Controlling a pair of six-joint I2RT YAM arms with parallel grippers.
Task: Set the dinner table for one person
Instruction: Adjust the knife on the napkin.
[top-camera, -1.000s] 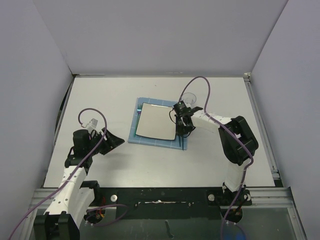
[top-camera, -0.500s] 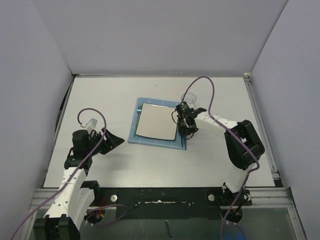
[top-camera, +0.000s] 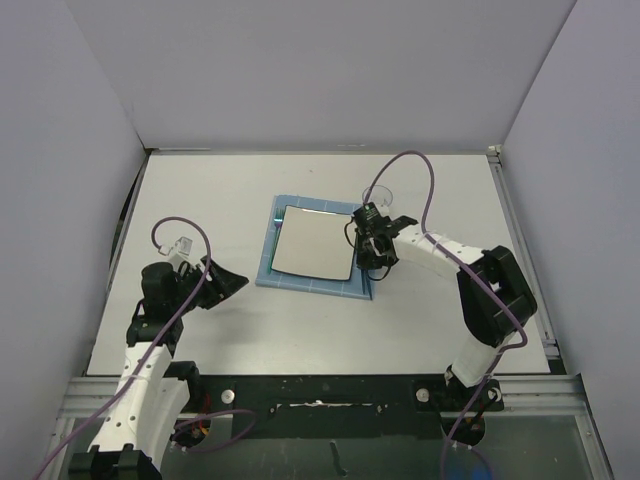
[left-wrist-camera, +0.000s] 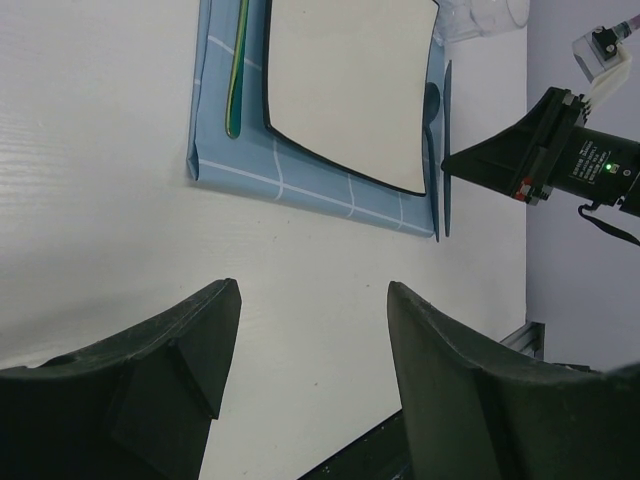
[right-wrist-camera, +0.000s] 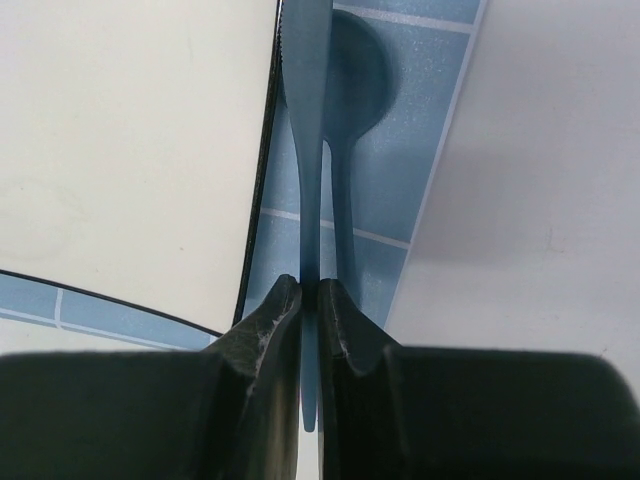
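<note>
Matte-white rectangular tabletop (top-camera: 250, 330) spans the floor between plain grey walls (top-camera: 300, 70). At the blue grid-patterned placemat's (right-wrist-camera: 430, 60) 3 o'clock edge, the right claw (right-wrist-camera: 309, 290) pinches a slim blue, perhaps plastic, knife (right-wrist-camera: 305, 120). The left claw (left-wrist-camera: 312, 290), at 8 o'clock, stands half-open and empty.

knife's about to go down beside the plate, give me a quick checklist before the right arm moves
1. Right gripper shut on the blue knife: ok.
2. Knife running along the plate's right edge: ok.
3. Room on the placemat between plate and spoon: cannot tell, the spoon lies close.
4. Knife's height above the placemat: cannot tell.
5. Left gripper open, apart from the setting: ok.
</note>
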